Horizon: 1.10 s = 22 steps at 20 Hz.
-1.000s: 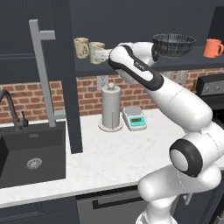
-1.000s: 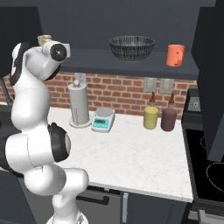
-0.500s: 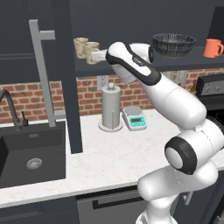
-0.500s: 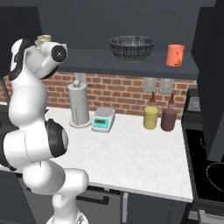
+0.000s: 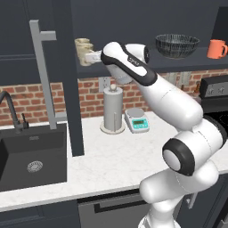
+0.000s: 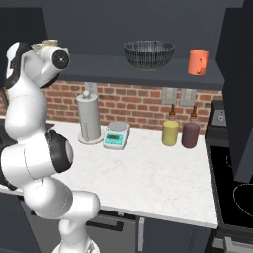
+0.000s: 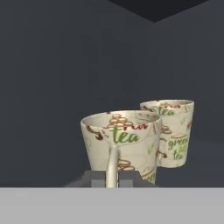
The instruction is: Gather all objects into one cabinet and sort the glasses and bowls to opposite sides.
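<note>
Fingers (image 7: 112, 180) clamped on beige handled mug's (image 7: 120, 146) handle beside second beige mug (image 7: 171, 131); we've w/ bowl (image 5: 177, 45), orange mug (image 5: 217, 49) shelved opposite.

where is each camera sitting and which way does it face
Left base view: behind the arm to its left, facing the dark navy cabinet shelf; arm rises lower right, tool at the beige patterned handled mug.
Right base view: behind to its right, same shelf; arm at left.
Hand view: on the hand, looking along the tool, shut on that mug's handle, a second beige patterned mug behind.
Both base views share the wide black ribbed bowl and orange mug.
</note>
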Motion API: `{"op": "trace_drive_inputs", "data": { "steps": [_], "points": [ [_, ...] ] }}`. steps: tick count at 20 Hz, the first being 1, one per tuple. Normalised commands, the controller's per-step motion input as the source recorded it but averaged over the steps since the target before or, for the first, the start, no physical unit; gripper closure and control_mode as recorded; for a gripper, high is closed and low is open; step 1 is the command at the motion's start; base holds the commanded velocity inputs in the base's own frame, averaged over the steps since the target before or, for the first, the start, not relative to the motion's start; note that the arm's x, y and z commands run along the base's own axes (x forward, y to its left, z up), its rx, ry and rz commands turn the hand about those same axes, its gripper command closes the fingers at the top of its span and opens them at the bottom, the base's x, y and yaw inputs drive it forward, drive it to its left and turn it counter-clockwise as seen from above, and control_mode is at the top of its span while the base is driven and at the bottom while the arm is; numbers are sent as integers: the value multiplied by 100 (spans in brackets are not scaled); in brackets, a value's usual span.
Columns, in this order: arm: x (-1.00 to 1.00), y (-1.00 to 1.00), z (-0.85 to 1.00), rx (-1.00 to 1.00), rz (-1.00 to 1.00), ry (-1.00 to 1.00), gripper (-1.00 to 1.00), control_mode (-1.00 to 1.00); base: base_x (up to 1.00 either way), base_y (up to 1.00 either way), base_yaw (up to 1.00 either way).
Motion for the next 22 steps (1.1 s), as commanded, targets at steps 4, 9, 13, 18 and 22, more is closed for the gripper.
{"op": "trace_drive_inputs", "data": {
  "steps": [4, 9, 13, 18, 22],
  "points": [
    [0, 25, 0, 0, 3, 0, 100, -100, 0, 0, 0],
    [0, 23, 0, 0, 3, 0, 100, -100, 0, 0, 0],
    [1, 12, -5, 0, 0, 0, 100, -100, 0, 0, 0],
    [2, 11, -10, 0, 0, 0, 100, -100, 0, 0, 0],
    [0, 7, -19, 0, 0, 0, 100, -100, 0, 0, 0]
  ]
}}
